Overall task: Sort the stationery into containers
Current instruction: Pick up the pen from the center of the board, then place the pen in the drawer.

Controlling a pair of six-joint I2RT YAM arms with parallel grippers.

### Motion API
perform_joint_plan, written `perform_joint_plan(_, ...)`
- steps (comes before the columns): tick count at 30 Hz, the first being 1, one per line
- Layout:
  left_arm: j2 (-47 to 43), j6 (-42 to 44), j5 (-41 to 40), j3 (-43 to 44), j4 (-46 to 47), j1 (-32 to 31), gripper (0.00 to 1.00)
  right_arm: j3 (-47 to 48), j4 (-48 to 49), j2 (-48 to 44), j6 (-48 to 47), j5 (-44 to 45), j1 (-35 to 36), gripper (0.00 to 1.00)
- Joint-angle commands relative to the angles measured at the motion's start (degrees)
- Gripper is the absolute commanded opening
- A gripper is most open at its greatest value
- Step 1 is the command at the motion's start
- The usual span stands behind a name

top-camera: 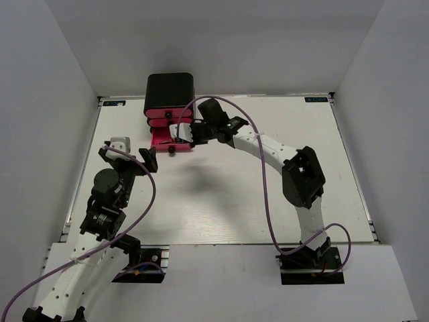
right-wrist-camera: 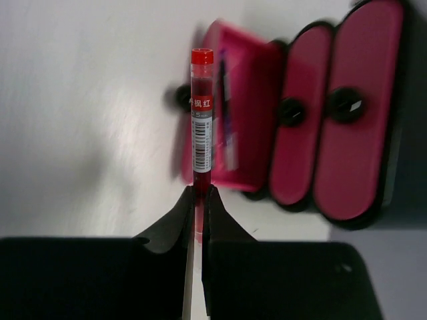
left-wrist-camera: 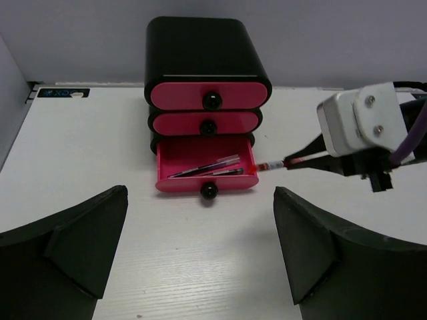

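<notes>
The sorting looks partly done. The black cabinet (left-wrist-camera: 200, 47) stands at the far side of the tabletop (left-wrist-camera: 80, 147). Its top drawer (left-wrist-camera: 173, 95) and middle drawer (left-wrist-camera: 173, 122) are pushed in, while the bottom drawer (left-wrist-camera: 180, 183) is pulled out towards the near side. Two thin dark pens (left-wrist-camera: 203, 168) already lie inside the open drawer, side by side and slanted.

The red pen (right-wrist-camera: 202, 120) is the piece in hand. The right pincer (right-wrist-camera: 202, 193) is clenched on one end of it, and the capped end points at the open drawer. From the left wrist view the pen's free end is just beside the drawer's right wall, so it has not been dropped in. What remains for this pen, as I judge it, is to bring it over the drawer and let go.

The left pincer (left-wrist-camera: 199, 220) is released, its fingers spread wide with nothing between them. It sits on the near left, facing the cabinet.

No markers or eraser show in any view. Whether they are stored in the shut drawers or still to be sorted, I cannot tell. The open drawer will probably need pushing shut.
</notes>
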Motion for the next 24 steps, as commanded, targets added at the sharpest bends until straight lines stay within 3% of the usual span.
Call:
perform_joint_plan(1, -1.3, -0.4, -2.4, -1.1, 1.9, 0.3, 1.00, 5.2, 10.5, 4.4, 5.9, -0.2, 1.5, 0.00)
perform_joint_plan(7, -1.3, -0.9, -2.4, -1.1, 1.9, 0.3, 1.00, 9.6, 25.6, 12.1, 10.7, -0.8, 2.2, 0.00)
perform_joint_plan(16, -0.8, -0.9, -2.4, -1.1, 1.9, 0.3, 1.00, 11.0, 32.7, 19.2, 12.9, 2.0, 2.1, 0.00)
perform_joint_plan(19, -0.3, -0.9, -1.9, -1.1, 1.9, 0.3, 1.00, 9.8, 32.5, 18.9, 13.2, 2.9, 1.5, 0.23)
perform_joint_plan(20, -0.3, -0.9, -1.9, -1.1, 2.4, 0.3, 1.00, 9.8, 31.6, 18.5, 13.1, 3.0, 1.7, 0.38)
perform_joint_plan(23, -0.3, -0.9, -1.9, -1.1, 2.5, 0.3, 1.00, 8.3, 31.0, 16.8, 13.2, 2.8, 1.6, 0.55)
perform_joint_plan(24, -0.3, -0.9, -1.9, -1.1, 2.5, 0.3, 1.00, 8.2, 30.9, 16.4, 13.3, 2.7, 1.6, 0.57)
